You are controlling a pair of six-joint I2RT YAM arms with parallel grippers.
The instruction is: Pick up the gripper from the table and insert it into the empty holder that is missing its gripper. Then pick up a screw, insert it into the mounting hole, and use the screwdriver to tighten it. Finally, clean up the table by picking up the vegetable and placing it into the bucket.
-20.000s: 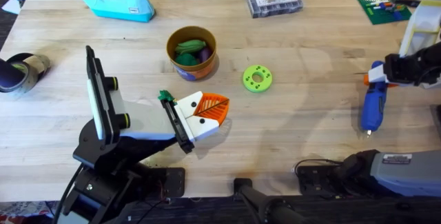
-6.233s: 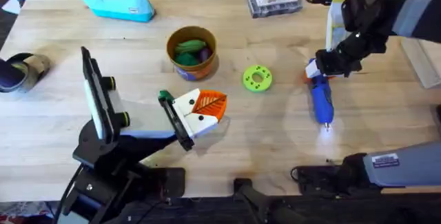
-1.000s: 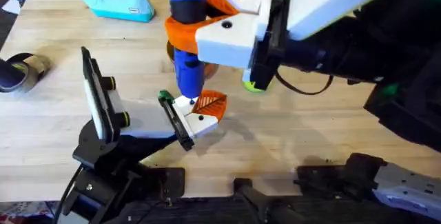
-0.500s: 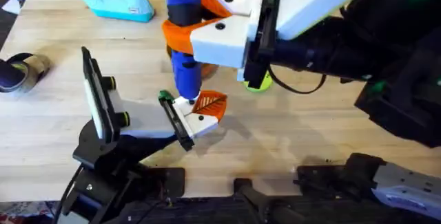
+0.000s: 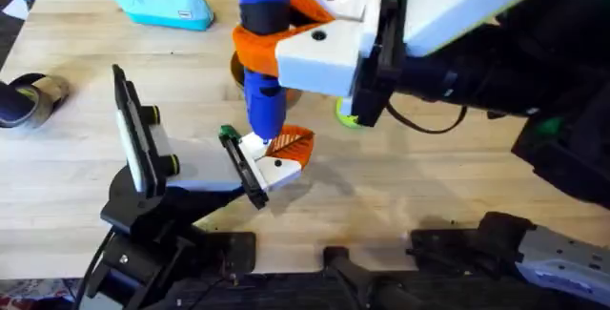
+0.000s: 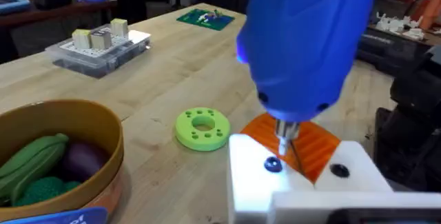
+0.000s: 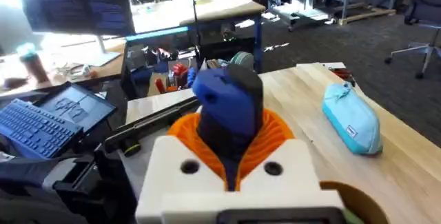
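My right gripper (image 5: 259,51) reaches across the table and is shut on the blue screwdriver (image 5: 261,100), which it holds upright. The orange pads (image 7: 275,131) clamp the screwdriver (image 7: 227,103) on both sides. The bit of the screwdriver (image 6: 306,38) comes down onto the white block of the gripper (image 6: 303,176), beside a dark screw (image 6: 272,164). That gripper (image 5: 291,145), white with an orange ribbed finger, sits on the black holder (image 5: 250,184) at my left gripper (image 5: 274,162). The bucket (image 6: 103,182) holds green and purple vegetables (image 6: 34,158); in the overhead view the screwdriver mostly hides it.
A green disc with holes (image 6: 202,127) lies beyond the white block. A clear parts box (image 6: 96,45) and a green board (image 6: 207,17) stand farther back. A turquoise pouch (image 5: 162,0) and a tape roll (image 5: 24,95) lie at the left.
The right gripper took the screwdriver from the table's right side and carried it over to the white block. In the last second it only shifted slightly sideways.
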